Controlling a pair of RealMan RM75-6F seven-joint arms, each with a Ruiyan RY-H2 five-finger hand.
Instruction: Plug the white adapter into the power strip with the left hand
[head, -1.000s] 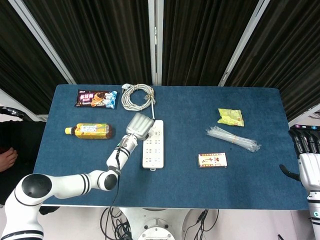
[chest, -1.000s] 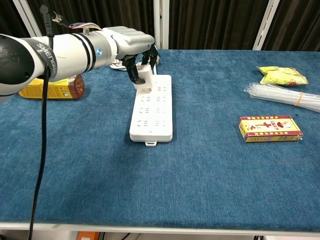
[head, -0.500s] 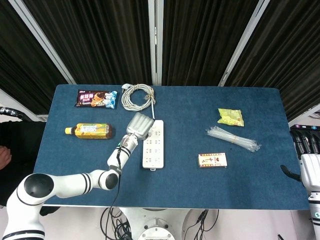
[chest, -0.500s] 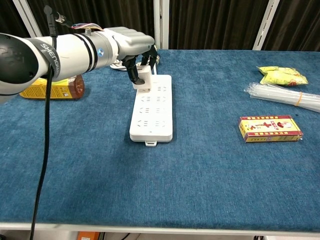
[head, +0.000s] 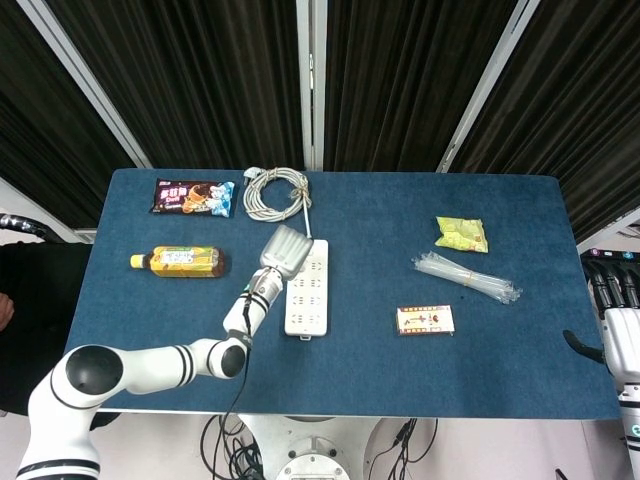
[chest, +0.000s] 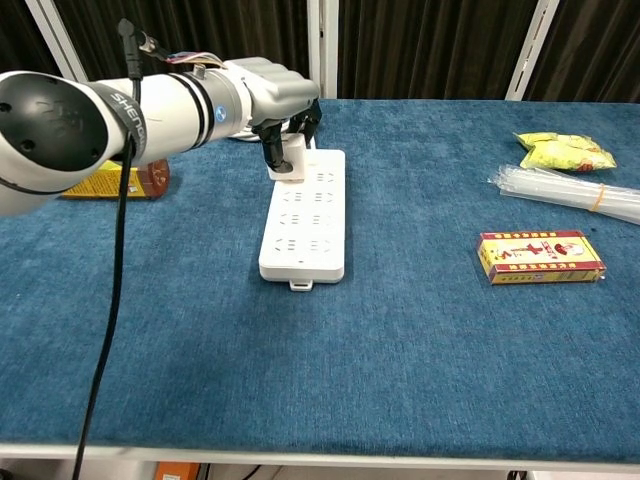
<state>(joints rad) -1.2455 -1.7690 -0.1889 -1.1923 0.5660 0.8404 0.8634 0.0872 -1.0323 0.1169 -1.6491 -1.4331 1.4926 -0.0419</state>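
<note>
The left hand (chest: 272, 88) reaches in from the left over the far end of the power strip (chest: 305, 214), its fingers curled around the white adapter (chest: 290, 160) and holding it upright; the adapter's bottom edge sits on or just above the strip's far sockets, and the chest view does not settle whether the two touch; in the head view the left hand (head: 284, 249) covers the adapter entirely and overlaps the strip's (head: 308, 291) far left corner; the strip lies lengthwise near the middle of the blue table (chest: 400, 330), its coiled white cable (head: 275, 192) bunched at the far edge behind it; a bottle of tea (head: 177, 262) lies on its side to the left of the arm, and a dark snack packet (head: 193, 196) lies beyond it near the far left corner; off to the right a small red and yellow box (chest: 541, 257) lies flat, with a bundle of clear plastic straws (chest: 568, 194) behind it and a yellow-green packet (chest: 559, 152) further back still; the right hand (head: 618, 315) hangs at the right edge of the head view, off the table and well apart from everything, holding nothing with its fingers loosely apart
</note>
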